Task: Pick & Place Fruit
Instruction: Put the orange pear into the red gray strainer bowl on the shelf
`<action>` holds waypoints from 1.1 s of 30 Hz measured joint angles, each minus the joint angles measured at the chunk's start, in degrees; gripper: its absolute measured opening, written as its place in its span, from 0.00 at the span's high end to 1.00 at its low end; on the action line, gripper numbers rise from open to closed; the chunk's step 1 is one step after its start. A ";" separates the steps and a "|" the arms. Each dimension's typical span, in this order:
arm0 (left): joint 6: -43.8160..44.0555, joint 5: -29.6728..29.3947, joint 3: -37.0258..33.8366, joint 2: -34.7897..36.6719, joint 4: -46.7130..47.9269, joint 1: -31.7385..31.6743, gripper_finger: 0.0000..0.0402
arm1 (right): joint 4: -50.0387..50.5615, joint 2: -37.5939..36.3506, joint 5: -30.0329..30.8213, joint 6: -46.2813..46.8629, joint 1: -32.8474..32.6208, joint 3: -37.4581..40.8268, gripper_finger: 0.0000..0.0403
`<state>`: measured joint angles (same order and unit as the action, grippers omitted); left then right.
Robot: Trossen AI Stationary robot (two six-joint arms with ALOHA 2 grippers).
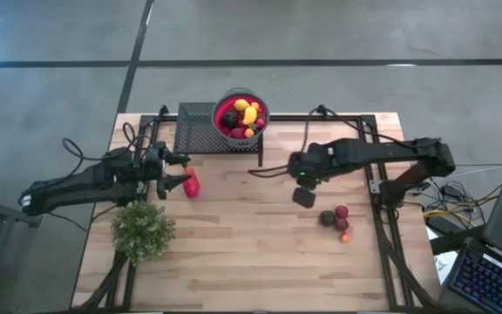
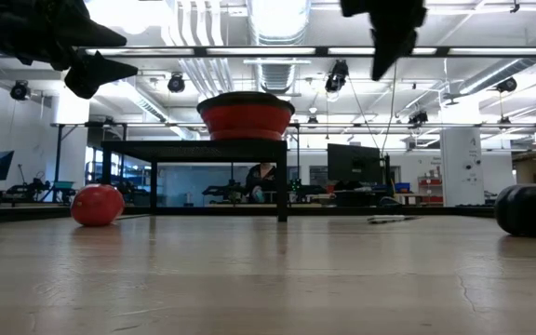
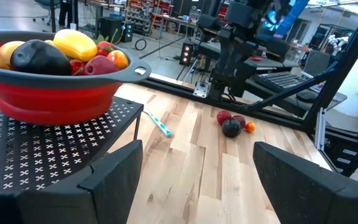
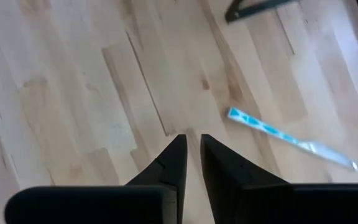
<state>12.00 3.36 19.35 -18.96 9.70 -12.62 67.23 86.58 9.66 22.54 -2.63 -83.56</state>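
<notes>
High view: your red bowl sat at top centre, on the right end of the black mesh rack, and it was heaped with fruit in yellow, red, orange and dark maroon. Left wrist view showed the same heap rising above the rim, with a long yellow piece lying slantwise across the top.

The larger red piece lay on the table left of centre, its long axis running roughly up and down the frame. Your left gripper was well above it, fingers well apart, nothing between them.

A small cluster of fruit lay right of centre, lower: one dark piece, two red ones, one small orange, all close together. Round shapes, so no long axis to tell.

Your right gripper hung above the table up and to the left of that cluster, fingers nearly together, a thin gap left, holding nothing. The silver knife lay flat on the wood ahead of it, slanting across the right wrist view.

A bushy green plant stood at lower left.
</notes>
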 joint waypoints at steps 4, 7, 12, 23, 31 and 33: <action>-0.01 0.00 0.02 0.00 0.01 0.02 0.22 | -2.55 -7.12 0.01 2.23 -0.15 7.45 0.86; -0.01 0.00 0.00 0.00 0.00 0.02 0.22 | -2.99 -12.29 -0.03 5.84 -0.13 11.97 0.84; -0.01 0.00 0.00 0.00 0.00 0.01 0.22 | -3.17 -18.64 -0.02 8.82 -0.11 17.62 0.81; -0.01 0.00 0.00 0.00 -0.01 0.02 0.22 | -2.85 -22.46 -7.18 31.90 -6.63 26.28 0.73; -0.01 0.00 0.00 0.00 -0.01 0.02 0.22 | -2.70 -22.20 -7.19 49.28 -17.43 28.92 0.64; -0.01 0.00 0.02 0.00 0.01 0.02 0.22 | -2.74 -22.18 -7.17 53.91 -19.98 29.64 0.62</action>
<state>11.99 3.36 19.38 -18.96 9.72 -12.60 64.49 64.40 2.49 76.45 -22.62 -53.92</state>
